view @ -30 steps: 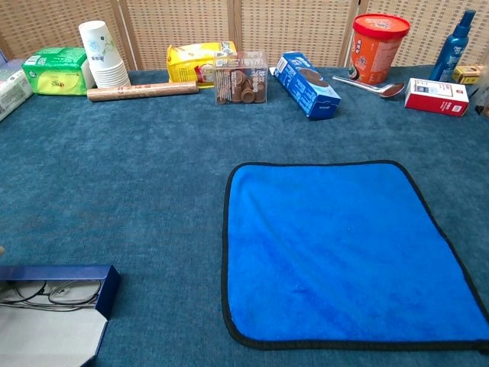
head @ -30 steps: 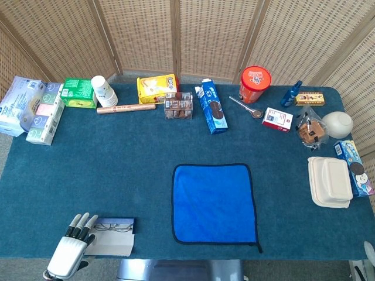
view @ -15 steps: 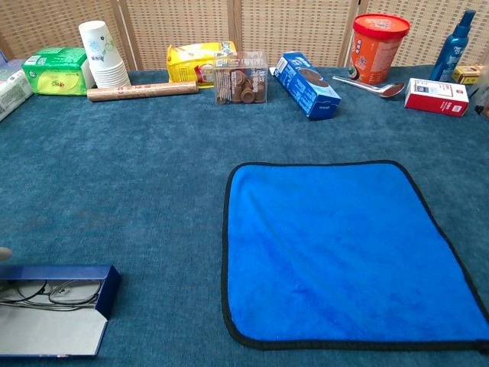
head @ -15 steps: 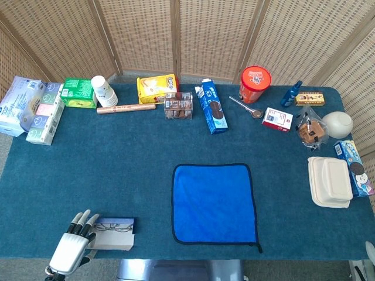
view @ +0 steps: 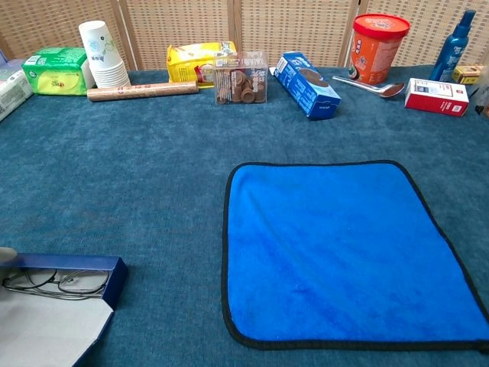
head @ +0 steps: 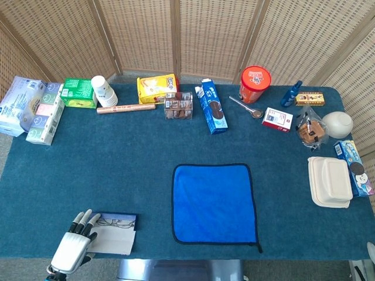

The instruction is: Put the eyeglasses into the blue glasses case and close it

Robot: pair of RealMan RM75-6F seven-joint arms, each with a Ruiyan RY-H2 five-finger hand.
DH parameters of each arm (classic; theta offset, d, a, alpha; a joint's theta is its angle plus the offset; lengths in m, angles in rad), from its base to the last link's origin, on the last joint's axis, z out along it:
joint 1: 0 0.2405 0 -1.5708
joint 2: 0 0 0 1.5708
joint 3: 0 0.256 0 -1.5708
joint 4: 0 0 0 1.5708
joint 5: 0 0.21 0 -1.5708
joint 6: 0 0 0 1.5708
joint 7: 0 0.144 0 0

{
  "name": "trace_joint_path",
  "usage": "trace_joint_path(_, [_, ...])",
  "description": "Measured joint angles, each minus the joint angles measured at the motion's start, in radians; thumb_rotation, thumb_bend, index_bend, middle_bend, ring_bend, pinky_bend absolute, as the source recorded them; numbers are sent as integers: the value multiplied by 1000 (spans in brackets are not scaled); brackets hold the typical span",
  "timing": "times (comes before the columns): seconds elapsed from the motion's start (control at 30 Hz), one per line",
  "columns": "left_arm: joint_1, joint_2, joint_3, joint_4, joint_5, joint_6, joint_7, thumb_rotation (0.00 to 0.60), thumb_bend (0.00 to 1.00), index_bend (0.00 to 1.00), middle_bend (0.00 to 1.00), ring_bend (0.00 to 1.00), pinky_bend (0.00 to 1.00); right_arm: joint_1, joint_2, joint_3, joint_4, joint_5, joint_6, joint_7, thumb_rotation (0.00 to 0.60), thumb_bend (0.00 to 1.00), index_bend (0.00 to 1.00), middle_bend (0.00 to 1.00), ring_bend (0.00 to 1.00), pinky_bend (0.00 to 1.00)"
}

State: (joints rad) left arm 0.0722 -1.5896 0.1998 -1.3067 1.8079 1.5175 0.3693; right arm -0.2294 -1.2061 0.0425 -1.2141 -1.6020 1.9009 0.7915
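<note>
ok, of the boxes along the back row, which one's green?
The green box at the far left, just left of the paper cups; the other back-row boxes are yellow, blue or red-and-white.

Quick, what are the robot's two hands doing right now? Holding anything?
Left hand: fingers touching the open blue glasses case; whether it holds the case cannot be told.
Right hand: just visible at the head view's lower right edge.
</note>
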Motion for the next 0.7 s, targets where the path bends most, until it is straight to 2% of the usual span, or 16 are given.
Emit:
trace_joint_path(0.47, [-13, 9, -14, -35, -11, 4, -45, 534, 356, 596, 150, 0, 93, -5, 0, 1, 1, 3, -1, -1, 340, 326, 0, 126, 0, 111])
trace_joint_path(0.7, [-23, 13, -38, -66, -39, 3, -90, 539, 348, 568, 149, 0, 110, -9, -2, 3, 8, 9, -1, 4, 338, 326, 0, 126, 0, 112])
